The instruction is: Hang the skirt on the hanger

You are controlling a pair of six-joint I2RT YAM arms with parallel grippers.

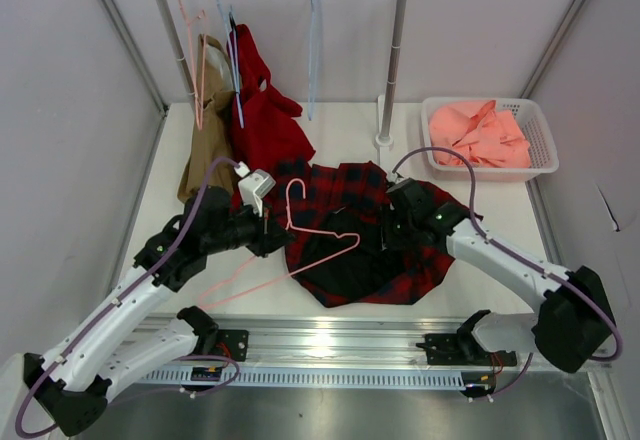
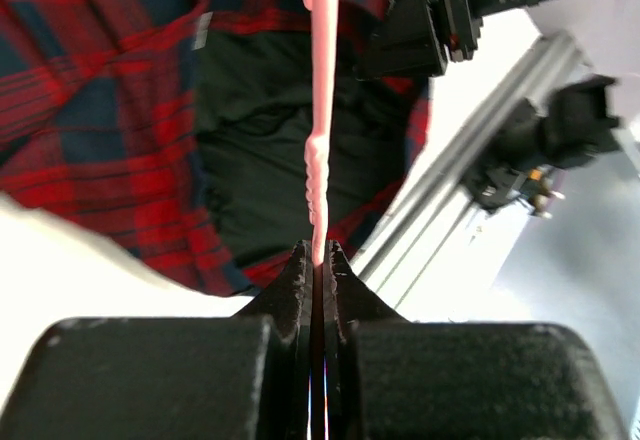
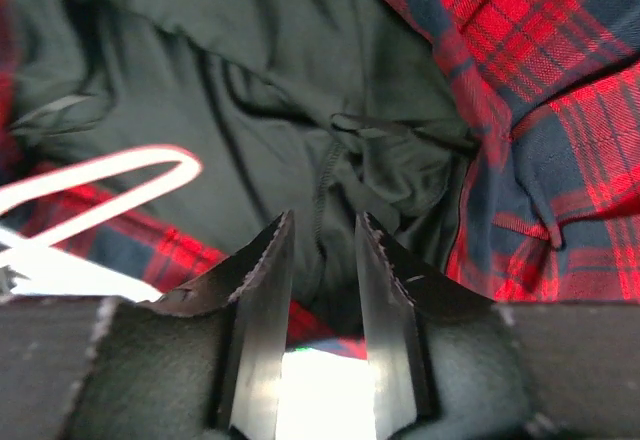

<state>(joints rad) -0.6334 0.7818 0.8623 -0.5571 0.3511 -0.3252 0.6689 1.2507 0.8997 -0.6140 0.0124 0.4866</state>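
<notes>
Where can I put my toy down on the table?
Bare table shows at the back between the red cloth and the rack post, and on the right between the basket and the right arm. The middle is crowded with the skirt and hanger.

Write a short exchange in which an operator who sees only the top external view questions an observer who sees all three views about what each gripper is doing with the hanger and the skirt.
Operator: From above I cannot make out the fingertips of the left gripper. Is it gripping the hanger?
Observer: Yes. The left wrist view shows its fingers shut on the pink wire, which runs out over the skirt.
Operator: And the right gripper, does it hold the cloth?
Observer: No. The right wrist view shows its fingers apart with a clear gap between them, aimed at the skirt's black lining.
</notes>
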